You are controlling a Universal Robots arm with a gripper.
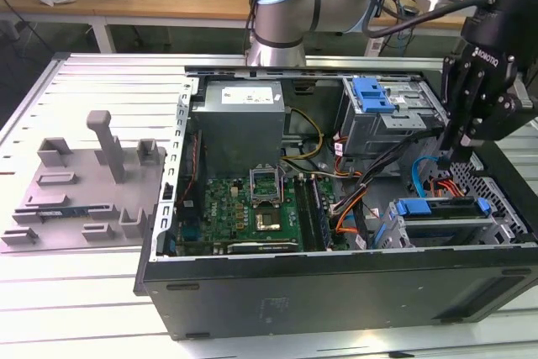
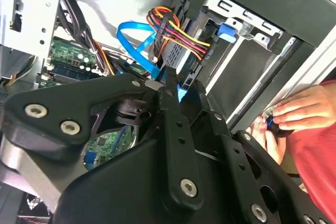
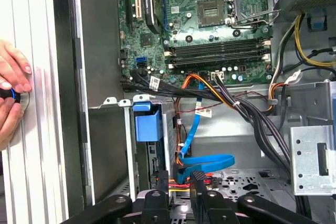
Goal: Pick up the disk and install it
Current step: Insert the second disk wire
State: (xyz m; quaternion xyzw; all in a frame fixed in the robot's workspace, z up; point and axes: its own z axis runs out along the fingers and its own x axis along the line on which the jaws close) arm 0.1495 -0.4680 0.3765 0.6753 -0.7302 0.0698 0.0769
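The disk [image 1: 441,212] lies in the lower drive bay at the exterior view's right end of the open computer case, its blue carrier frame along the top. In the first wrist view its blue carrier end [image 3: 148,125] shows inside the grey bay. My gripper [image 1: 454,153] hangs just above the bay's far end, beside the blue data cable [image 1: 420,176]. In the first wrist view the gripper [image 3: 180,178] is open by a narrow gap, with red and yellow wires behind it. It holds nothing. The second wrist view shows the gripper [image 2: 160,85] close to the wire bundle [image 2: 176,30].
A blue latch on a grey cage [image 1: 374,94] sits above the bay, and the power-supply box [image 1: 239,119] is beside it. The motherboard [image 1: 252,208] covers part of the case floor. A person's hand [image 3: 11,85] rests on the table outside the case wall. A grey fixture [image 1: 92,182] stands at the exterior view's left.
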